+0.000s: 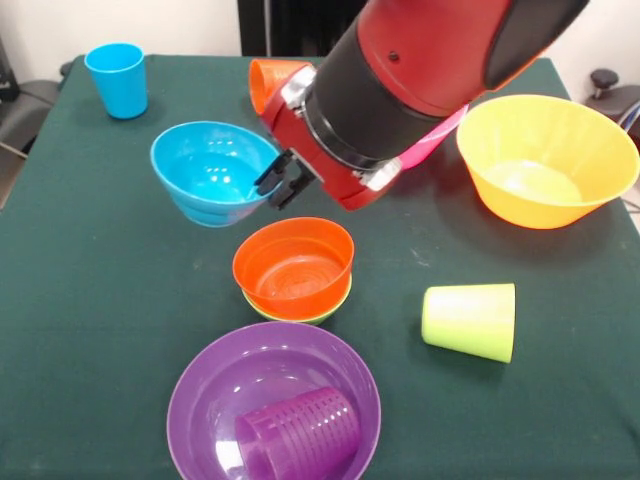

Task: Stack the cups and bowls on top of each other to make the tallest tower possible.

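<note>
We saw the gripper (pixel 281 180) low at the near rim of the blue bowl (pixel 208 170), its black fingers seeming to pinch that rim, though we could not tell for certain. Below stood the orange bowl (pixel 294 264) nested in a green bowl (pixel 300 315). The purple cup (pixel 300 432) lay in the purple bowl (pixel 205 385). We read no writing anywhere.

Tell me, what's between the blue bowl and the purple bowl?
In the front view, the orange bowl, nested in a green bowl, sits between the blue bowl and the purple bowl.
</note>
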`<state>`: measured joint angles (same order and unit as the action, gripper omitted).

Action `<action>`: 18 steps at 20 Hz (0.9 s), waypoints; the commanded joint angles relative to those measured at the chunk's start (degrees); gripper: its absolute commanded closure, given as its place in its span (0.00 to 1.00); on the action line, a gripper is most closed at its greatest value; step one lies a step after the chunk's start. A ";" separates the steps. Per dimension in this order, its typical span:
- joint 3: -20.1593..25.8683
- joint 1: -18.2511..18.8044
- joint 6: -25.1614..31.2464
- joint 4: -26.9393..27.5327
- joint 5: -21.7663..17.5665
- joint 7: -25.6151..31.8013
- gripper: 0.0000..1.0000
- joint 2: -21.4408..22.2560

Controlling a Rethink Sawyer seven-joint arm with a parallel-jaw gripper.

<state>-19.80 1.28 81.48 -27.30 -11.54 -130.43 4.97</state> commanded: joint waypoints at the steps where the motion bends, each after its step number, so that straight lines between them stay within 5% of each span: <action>1: 1.46 -1.82 7.41 2.06 3.62 -16.01 1.00 -1.37; 11: 0.01 -1.82 7.79 4.67 6.43 -16.46 1.00 -3.10; 18: -1.69 -0.98 7.46 11.39 7.71 -16.37 1.00 -7.71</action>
<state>-22.78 0.06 85.06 -20.52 -5.06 -135.72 1.10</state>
